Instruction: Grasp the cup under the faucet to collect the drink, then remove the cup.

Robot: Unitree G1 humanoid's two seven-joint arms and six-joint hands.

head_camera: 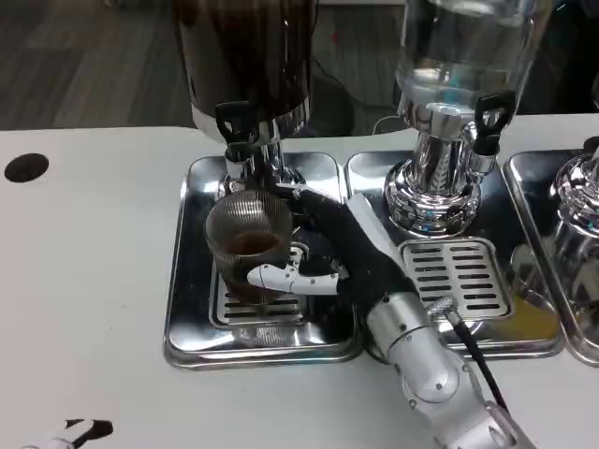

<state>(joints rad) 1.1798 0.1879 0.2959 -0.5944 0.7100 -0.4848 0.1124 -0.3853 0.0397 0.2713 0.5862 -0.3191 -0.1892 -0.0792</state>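
Note:
A ribbed clear cup point(248, 241) with a little brown drink in it stands on the drip grate point(229, 311) of the left dispenser. It is right below the black-handled faucet point(236, 131). My right hand point(323, 253) reaches in from the lower right and is open around the cup, with a white finger across its front and black fingers at its right side. A small part of my left hand point(80, 432) is held above the bottom left corner of the table; how its fingers lie is hidden.
The dark-drink dispenser point(248, 56) stands on a steel tray point(192, 271). A clear dispenser point(459, 65) with its own tray point(459, 271) stands to the right, and a third at the right edge point(580, 206). A black hole point(26, 166) marks the table's left.

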